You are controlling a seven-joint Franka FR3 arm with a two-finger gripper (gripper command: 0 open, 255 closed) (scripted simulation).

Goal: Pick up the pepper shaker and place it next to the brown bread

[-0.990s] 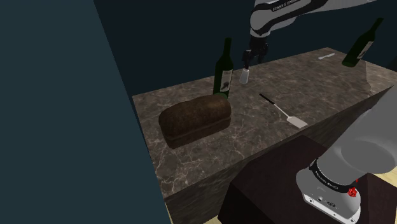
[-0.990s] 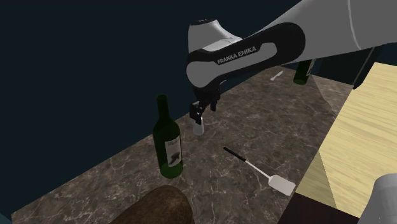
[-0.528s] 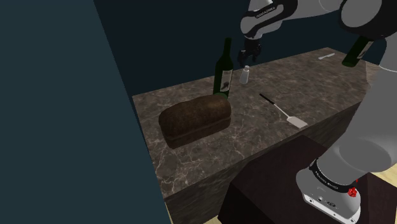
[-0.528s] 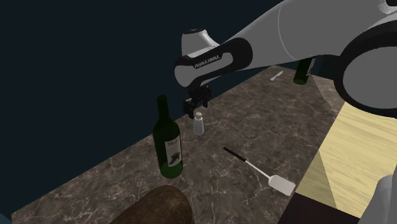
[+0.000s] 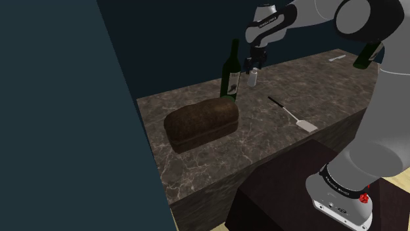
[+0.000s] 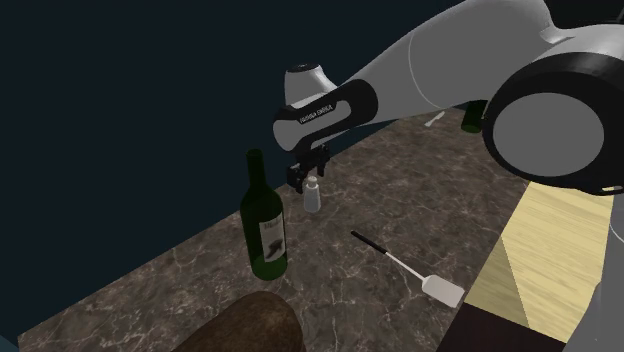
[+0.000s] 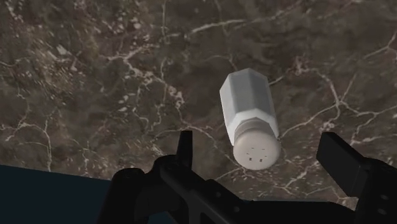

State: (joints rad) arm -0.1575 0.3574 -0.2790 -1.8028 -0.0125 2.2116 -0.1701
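Note:
A small white pepper shaker (image 5: 251, 79) stands upright on the dark marble counter (image 5: 276, 141), just beside a green wine bottle (image 5: 230, 73). My black gripper (image 5: 250, 64) hangs right above the shaker (image 6: 313, 197), open. In the wrist view the shaker (image 7: 250, 118) sits between my spread fingers (image 7: 343, 162), closer to one of them, and neither touches it. The brown bread loaf (image 5: 200, 123) lies further along the counter, toward the shoulder view's left, past the bottle. The loaf (image 6: 250, 325) shows at the second exterior view's lower edge.
A black-handled spatula (image 5: 292, 113) lies on the counter toward the stand. A second green bottle (image 5: 368, 52) and a small white utensil (image 5: 336, 58) are at the far end. A dark blue wall runs behind the counter's back edge. The wine bottle (image 6: 264, 225) stands close to my gripper (image 6: 308, 176).
My hand has shifted slightly toward the wine bottle and the arm's upper links have swung into view. The fingers stay open and the shaker has not moved.

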